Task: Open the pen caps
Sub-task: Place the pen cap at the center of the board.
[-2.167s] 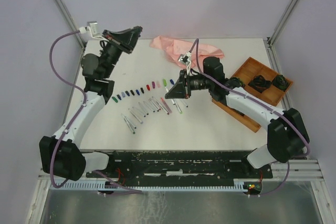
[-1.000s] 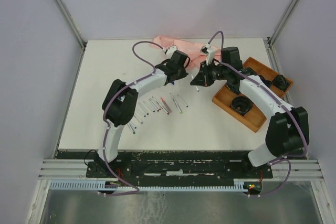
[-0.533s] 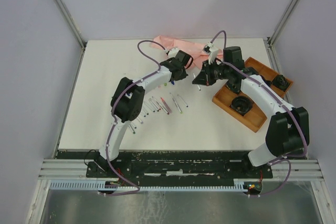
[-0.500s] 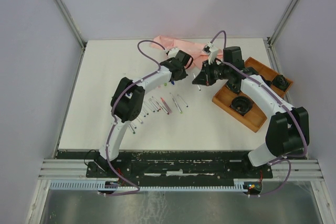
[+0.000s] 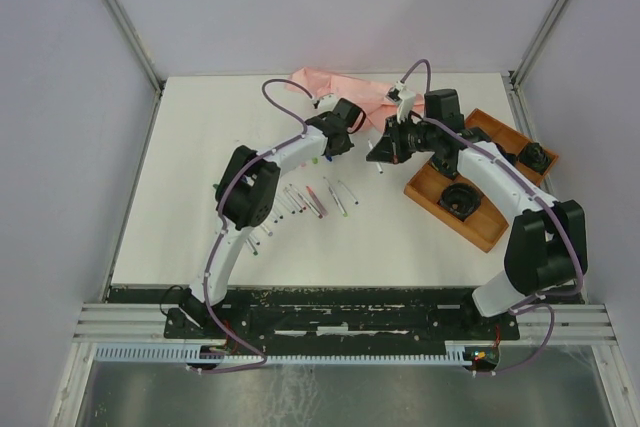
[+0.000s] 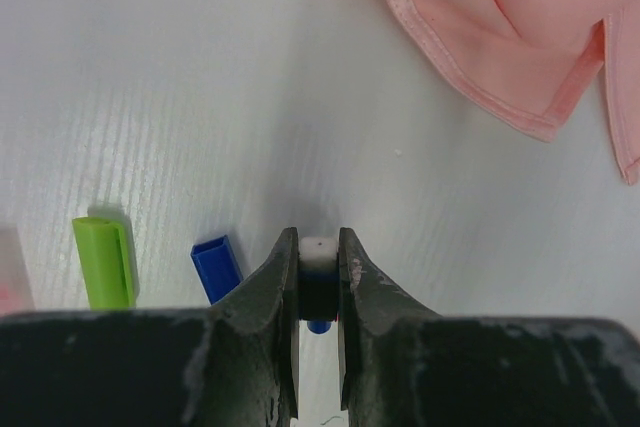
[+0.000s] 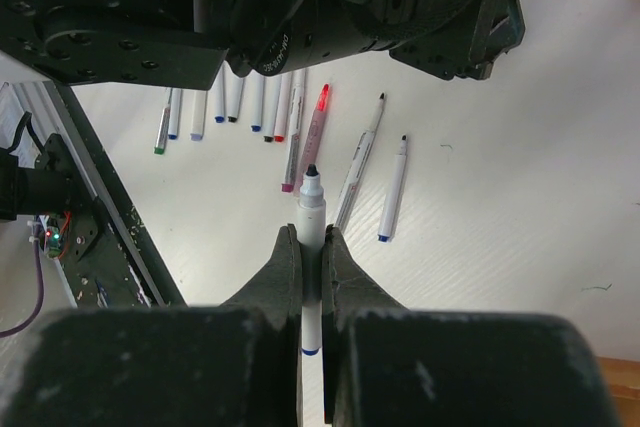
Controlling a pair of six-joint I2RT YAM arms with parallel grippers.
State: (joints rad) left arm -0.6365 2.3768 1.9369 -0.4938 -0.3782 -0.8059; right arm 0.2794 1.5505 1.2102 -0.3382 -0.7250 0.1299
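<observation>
Swinging in from the far-left corner of the table (image 5: 200,127) since two seconds ago, the left arm (image 5: 290,152) now meets the right arm (image 5: 490,172), which has left the pen row (image 5: 310,197), beside the pink cloth (image 5: 330,82). Right jaws are pressed on an uncapped white pen (image 7: 311,202). Left jaws pinch a small pen cap (image 6: 319,249) near a loose blue cap (image 6: 217,267) and a lime cap (image 6: 103,262). Print on the left arm's housing is too blurred to read.

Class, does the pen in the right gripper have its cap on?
No, the pen in the right gripper shows a bare dark tip.
</observation>
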